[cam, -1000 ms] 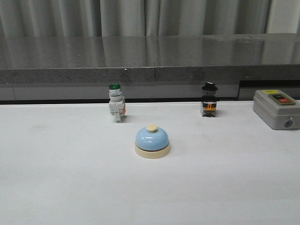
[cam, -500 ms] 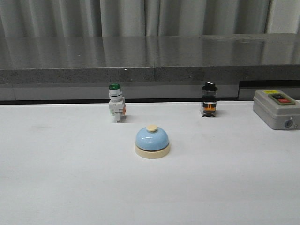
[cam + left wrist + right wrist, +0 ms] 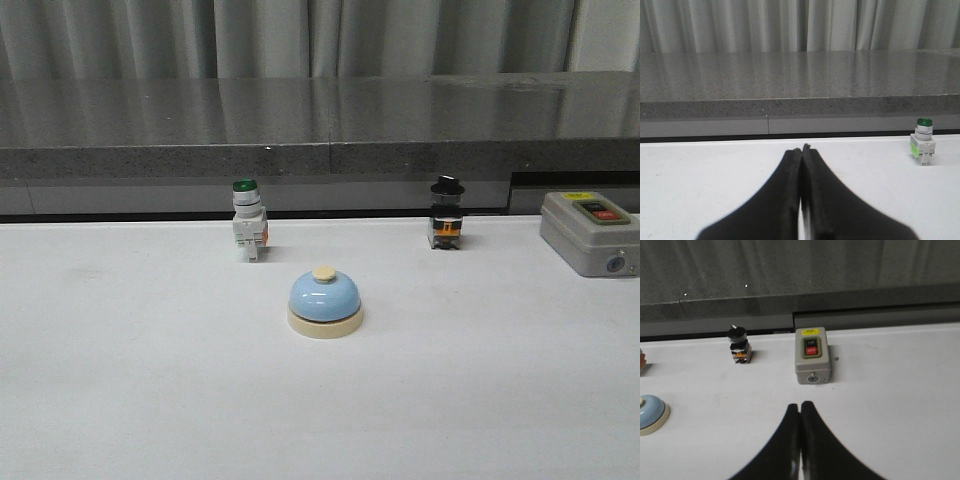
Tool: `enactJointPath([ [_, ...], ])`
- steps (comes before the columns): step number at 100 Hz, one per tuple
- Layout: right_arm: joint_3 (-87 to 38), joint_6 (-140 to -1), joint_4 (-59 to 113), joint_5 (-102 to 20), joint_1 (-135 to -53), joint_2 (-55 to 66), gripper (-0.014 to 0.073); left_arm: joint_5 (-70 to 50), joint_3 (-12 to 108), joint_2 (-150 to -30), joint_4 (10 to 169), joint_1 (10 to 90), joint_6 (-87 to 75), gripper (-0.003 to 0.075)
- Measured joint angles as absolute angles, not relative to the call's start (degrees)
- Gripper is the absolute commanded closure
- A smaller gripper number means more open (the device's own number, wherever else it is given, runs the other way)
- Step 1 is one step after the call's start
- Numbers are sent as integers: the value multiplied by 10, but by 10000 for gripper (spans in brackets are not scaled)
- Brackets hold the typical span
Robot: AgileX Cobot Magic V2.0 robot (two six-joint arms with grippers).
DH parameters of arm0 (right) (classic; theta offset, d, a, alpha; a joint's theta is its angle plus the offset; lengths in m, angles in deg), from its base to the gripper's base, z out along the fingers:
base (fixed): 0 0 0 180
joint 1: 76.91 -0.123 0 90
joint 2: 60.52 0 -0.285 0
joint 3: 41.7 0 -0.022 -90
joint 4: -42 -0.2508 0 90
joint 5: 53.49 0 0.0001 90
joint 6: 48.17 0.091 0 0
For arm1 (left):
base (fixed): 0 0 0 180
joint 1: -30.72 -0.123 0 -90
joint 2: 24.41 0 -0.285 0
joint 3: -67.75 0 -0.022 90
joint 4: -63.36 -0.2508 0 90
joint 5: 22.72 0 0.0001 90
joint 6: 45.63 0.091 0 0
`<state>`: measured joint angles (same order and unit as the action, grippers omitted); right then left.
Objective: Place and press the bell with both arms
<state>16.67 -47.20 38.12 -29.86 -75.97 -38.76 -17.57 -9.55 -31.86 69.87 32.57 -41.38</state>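
Bell first: seen from the front, it sits upright on the white table, about midway across, its light-blue dome on a cream base with the cream button on top, and nothing touches it. Behind it and to the left stands a green-capped white switch; behind and to the right stands a black-knobbed switch, and at the far right edge rests a grey box with red and black buttons. All three stand well apart from the bell, near the dark stone ledge at the back. Neither arm shows in this view. From the left wrist, the left gripper has its two black fingers pressed together with nothing between them, above bare table; the green-capped switch stands off to one side near the ledge. From the right wrist, the right gripper is likewise pressed together and holds nothing; the grey box lies just ahead of its tips, the black-knobbed switch beside that, and the bell shows only partly at the frame's edge, apart from the fingers.
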Motion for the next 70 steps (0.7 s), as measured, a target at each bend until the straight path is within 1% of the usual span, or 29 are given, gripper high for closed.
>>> enactJointPath([
  [39, 272, -472, 413, -417, -760, -527, 662, -176, -95, -319, 699, 326, -414, 741],
  [58, 317, -472, 414, -469, -760, -533, 662, -176, -95, -319, 699, 326, -414, 741],
  [70, 349, -472, 414, -525, -760, -533, 662, -176, -95, -319, 699, 326, -414, 741],
])
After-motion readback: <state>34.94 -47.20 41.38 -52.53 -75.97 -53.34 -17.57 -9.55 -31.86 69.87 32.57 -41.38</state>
